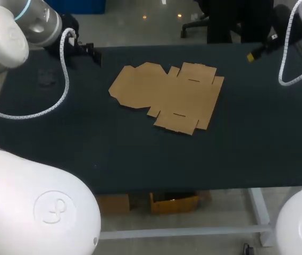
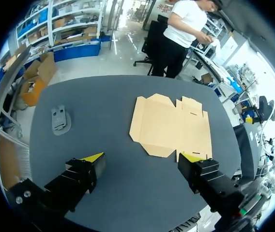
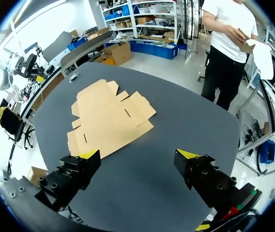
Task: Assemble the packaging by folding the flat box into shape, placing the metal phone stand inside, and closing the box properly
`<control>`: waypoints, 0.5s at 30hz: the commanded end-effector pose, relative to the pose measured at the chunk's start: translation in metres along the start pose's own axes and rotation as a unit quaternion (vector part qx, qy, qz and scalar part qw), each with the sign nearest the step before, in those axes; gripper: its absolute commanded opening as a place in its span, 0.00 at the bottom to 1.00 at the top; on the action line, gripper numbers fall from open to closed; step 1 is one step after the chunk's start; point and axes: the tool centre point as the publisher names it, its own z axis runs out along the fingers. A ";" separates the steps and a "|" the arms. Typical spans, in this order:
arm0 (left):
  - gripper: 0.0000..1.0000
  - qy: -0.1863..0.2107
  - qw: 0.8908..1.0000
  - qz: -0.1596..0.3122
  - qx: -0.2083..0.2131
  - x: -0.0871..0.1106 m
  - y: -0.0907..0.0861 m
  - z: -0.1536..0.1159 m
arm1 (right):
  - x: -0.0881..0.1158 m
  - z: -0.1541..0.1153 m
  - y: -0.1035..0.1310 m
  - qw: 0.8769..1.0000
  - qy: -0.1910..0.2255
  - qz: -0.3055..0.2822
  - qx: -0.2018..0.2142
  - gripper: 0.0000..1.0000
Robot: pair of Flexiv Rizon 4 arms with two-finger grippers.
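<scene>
While the flat box point(image 1: 168, 95) lies unfolded mid-surface point(image 1: 246, 149), toward the far edge, no step looks done. Folding it, loading the metal phone stand point(image 2: 60, 120) from the far left corner, and closing all remain. The left fingers point(image 2: 84, 174) and right fingers point(image 3: 77, 171) are spread apart and empty. No writing is legible.

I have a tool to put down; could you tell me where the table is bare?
Bare: the strip between the flat box and the near edge of the table, and the right side past the box. Crowded: far left, by the phone stand and left gripper.
</scene>
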 end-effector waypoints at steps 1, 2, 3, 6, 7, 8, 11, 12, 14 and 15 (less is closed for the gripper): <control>1.00 -0.014 1.000 -0.010 0.004 0.005 0.013 -0.007 | 0.000 -0.003 0.003 1.000 0.004 0.002 0.015 1.00; 1.00 -0.016 1.000 -0.013 0.005 0.006 0.016 -0.008 | 0.001 -0.003 0.002 1.000 0.004 0.002 0.015 1.00; 1.00 -0.017 1.000 -0.016 0.006 0.006 0.019 -0.009 | 0.001 -0.003 0.001 1.000 0.005 0.001 0.016 1.00; 1.00 -0.019 1.000 -0.022 0.007 0.010 0.027 -0.012 | 0.002 -0.002 -0.003 1.000 0.008 -0.002 0.022 1.00; 1.00 -0.019 1.000 -0.023 0.007 0.010 0.029 -0.013 | 0.002 -0.001 -0.004 1.000 0.009 -0.005 0.025 1.00; 1.00 -0.018 0.999 -0.028 0.005 0.011 0.030 -0.014 | 0.002 0.001 -0.006 0.999 0.010 -0.005 0.030 1.00; 1.00 -0.013 0.999 -0.038 -0.003 0.012 0.036 -0.017 | 0.002 0.005 -0.009 0.999 0.016 -0.007 0.040 1.00; 1.00 -0.013 0.999 -0.040 -0.004 0.013 0.038 -0.017 | 0.002 0.006 -0.011 0.999 0.016 -0.007 0.044 1.00; 1.00 -0.013 0.998 -0.053 -0.012 0.016 0.043 -0.018 | 0.003 0.008 -0.013 0.999 0.018 -0.007 0.047 1.00; 1.00 -0.011 0.998 -0.053 -0.012 0.018 0.046 -0.019 | 0.003 0.009 -0.015 0.999 0.018 -0.007 0.049 1.00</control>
